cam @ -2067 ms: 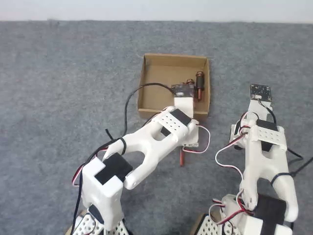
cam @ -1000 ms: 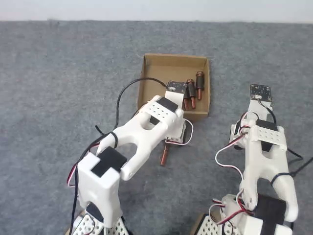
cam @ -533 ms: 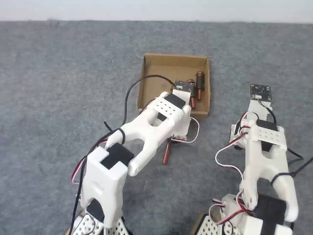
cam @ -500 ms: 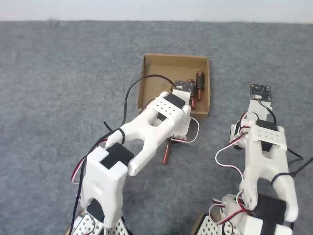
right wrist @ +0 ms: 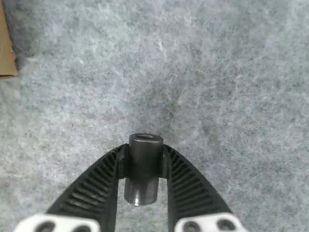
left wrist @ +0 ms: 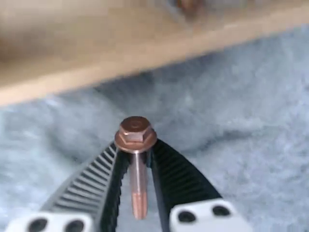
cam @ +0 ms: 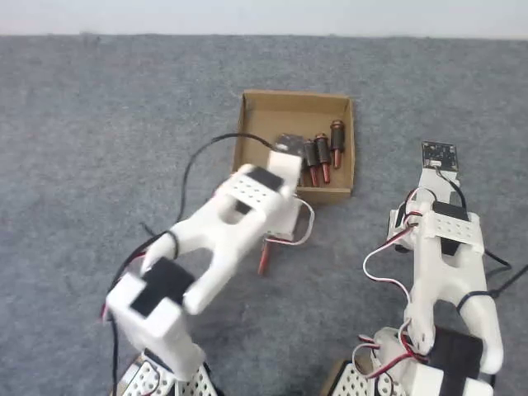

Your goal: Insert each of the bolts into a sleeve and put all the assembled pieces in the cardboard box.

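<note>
The left hand pinches a copper bolt just under its hex head. The bolt's long axis runs across the fingers, head outward and threaded tip back toward the robot. The right hand pinches a dark sleeve, its axis also across the fingers and its open bore facing outward. The cardboard box, holding assembled pieces, lies just beyond the left hand's fingertips. The hands are well apart, so insertion likely requires turning the bolt tip toward the bore.
</note>
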{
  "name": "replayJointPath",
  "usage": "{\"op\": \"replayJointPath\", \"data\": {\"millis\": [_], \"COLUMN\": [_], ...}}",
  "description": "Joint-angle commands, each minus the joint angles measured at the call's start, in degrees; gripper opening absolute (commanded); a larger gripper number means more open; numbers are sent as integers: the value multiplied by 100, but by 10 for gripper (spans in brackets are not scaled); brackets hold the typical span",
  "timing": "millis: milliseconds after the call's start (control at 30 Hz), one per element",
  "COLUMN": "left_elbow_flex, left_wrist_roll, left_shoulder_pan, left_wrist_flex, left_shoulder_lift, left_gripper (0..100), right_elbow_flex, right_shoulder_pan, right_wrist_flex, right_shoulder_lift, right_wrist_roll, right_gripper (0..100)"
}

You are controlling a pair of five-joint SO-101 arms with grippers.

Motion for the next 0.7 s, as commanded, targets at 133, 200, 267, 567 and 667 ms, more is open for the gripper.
{"op": "replayJointPath", "data": {"millis": [133, 200, 267, 567, 667], "left_elbow_flex": [1086, 1332, 1587, 2589, 2791], "left_wrist_roll": [-220, -220, -220, -229, -237], "left_shoulder_pan": [-1037, -1310, -1582, -2998, -3402], "left_wrist_flex": [-1292, -1451, -1538, -1565, -1565], "left_shoulder_lift": [-1442, -1582, -1705, -2374, -2523], "left_gripper": [12, 12, 12, 12, 12], "right_elbow_flex": [-18, -18, -18, -35, -35], "right_shoulder_pan": [-48, -48, -31, -84, -189], "right_wrist_flex": [-75, -92, -110, -690, -954], "right_shoulder_lift": [-295, -295, -303, -365, -330], "right_wrist_roll": [79, 79, 79, 53, 79], "right_gripper": [6, 6, 6, 7, 7]}}
